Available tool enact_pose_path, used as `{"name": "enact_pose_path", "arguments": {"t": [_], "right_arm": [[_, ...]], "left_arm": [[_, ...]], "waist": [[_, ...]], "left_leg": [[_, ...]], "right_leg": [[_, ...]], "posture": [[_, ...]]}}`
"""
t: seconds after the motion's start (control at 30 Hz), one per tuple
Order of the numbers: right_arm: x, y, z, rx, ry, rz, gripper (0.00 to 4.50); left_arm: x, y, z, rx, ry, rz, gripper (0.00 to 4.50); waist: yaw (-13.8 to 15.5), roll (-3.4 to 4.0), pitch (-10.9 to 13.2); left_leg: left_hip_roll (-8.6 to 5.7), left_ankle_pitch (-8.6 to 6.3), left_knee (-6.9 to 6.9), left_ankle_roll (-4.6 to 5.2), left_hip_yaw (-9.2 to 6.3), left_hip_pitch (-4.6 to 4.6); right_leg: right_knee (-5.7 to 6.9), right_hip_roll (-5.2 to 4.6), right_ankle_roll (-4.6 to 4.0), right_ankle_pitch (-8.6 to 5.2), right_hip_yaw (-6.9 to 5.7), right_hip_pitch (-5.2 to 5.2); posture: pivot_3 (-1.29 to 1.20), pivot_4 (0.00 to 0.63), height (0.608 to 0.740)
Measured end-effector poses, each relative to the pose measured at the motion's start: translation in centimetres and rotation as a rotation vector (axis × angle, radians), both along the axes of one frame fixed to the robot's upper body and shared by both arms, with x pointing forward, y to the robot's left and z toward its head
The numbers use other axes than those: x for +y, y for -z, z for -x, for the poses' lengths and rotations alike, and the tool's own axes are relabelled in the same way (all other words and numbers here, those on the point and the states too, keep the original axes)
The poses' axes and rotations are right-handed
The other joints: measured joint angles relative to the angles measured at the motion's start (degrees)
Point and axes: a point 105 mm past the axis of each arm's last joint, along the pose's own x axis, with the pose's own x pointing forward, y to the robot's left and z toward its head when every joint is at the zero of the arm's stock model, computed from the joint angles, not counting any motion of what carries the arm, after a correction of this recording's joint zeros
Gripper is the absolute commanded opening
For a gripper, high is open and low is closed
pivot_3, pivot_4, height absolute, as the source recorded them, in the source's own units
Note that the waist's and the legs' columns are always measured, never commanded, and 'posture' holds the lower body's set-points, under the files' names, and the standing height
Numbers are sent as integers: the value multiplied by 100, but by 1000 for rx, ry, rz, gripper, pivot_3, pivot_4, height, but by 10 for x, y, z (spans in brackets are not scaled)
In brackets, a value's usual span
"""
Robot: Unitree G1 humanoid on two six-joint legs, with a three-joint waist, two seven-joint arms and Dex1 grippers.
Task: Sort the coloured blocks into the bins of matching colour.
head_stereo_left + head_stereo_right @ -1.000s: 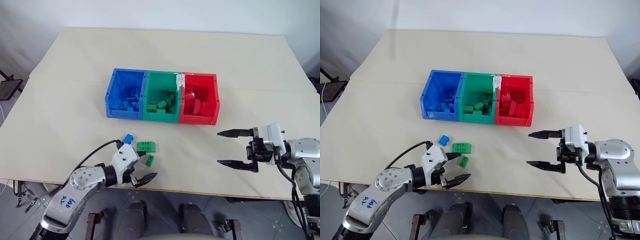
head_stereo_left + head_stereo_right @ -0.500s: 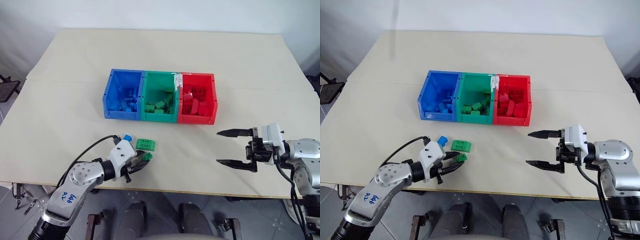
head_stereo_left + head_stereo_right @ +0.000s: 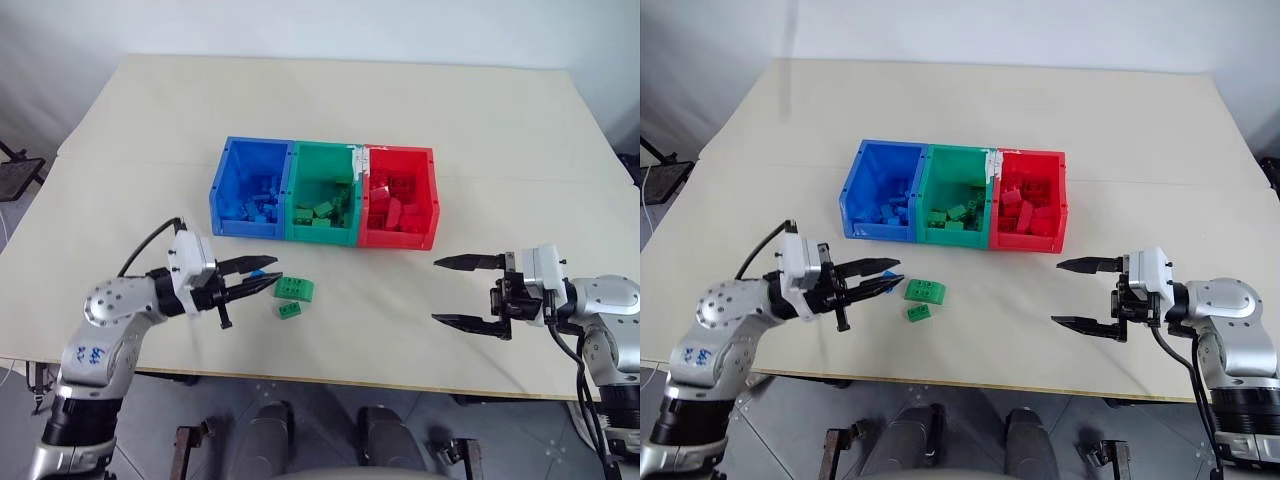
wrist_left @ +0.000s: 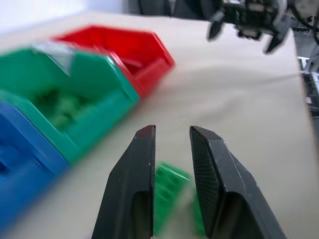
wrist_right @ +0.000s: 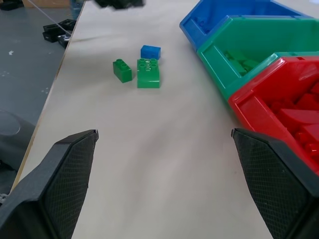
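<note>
A large rectangular table with a pale cream, matte top takes up most of the scene. A faint seam line crosses the top from side to side. Behind the far edge stands a plain white wall, evenly lit with soft light and no hard shadows. Below the near edge lies a grey tiled floor. At the far left, beside the table, part of a dark metal stand shows against the floor.
</note>
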Motion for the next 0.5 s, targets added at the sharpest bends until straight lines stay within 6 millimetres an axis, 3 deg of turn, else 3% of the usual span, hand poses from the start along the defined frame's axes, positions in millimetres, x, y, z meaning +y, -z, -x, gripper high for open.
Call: {"name": "enact_pose_path", "arguments": {"t": [0.07, 0.17, 0.43, 0.5], "right_arm": [[-2, 2, -1, 7, 11, -1, 4500], [-3, 3, -2, 3, 27, 5, 4500], [-4, 10, 0, 11, 46, -5, 4500], [-4, 10, 0, 10, 49, -6, 4500]], "left_arm": [[2, 3, 4, 19, 33, -41, 1125], [7, 16, 10, 94, 31, -54, 1681], [18, 37, 38, 188, -36, -53, 4096], [17, 50, 43, 218, -61, -75, 4344]], "waist": [[-38, 0, 0], [-67, 0, 0], [-52, 0, 0], [-35, 0, 0]], "left_leg": [[2, -1, -6, 1, -2, 0], [3, -1, -8, 2, -3, 0], [9, -2, -5, 3, -5, 2], [6, -2, -5, 3, -5, 2]], "right_leg": [[-2, 0, 0, 0, 7, -4], [-2, 0, 0, 0, 8, -6], [-5, -4, 0, 0, 11, -1], [-7, -2, 0, 0, 11, -1]], "posture": [[0, 150, 740], [0, 150, 740], [0, 150, 740], [0, 150, 740]]}}
